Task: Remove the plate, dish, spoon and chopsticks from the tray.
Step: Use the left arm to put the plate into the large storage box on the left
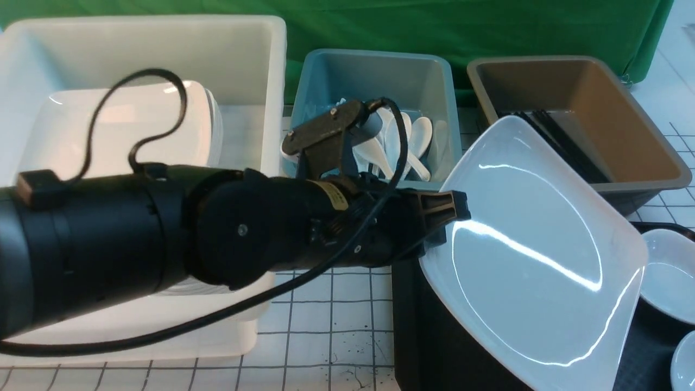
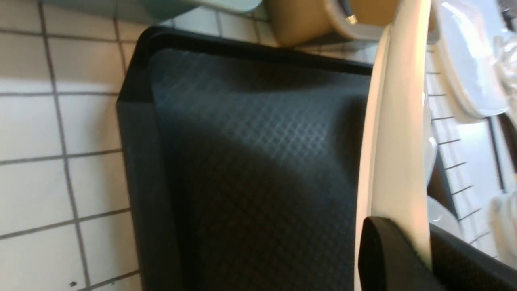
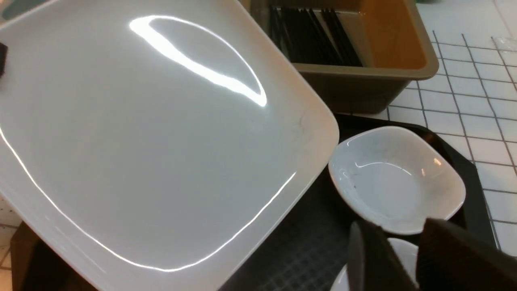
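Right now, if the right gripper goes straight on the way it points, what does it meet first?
Probably the small white dish on the tray, just ahead of the right gripper; depth is unclear.

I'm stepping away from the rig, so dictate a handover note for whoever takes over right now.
Left hand: shut on the plate by its rim, holding it tilted above the tray.
Right hand: open, over the two small dishes on the tray.
Done: spoons in the teal tub, chopsticks in the brown tub.
Left: put the plate away, then clear the dishes.
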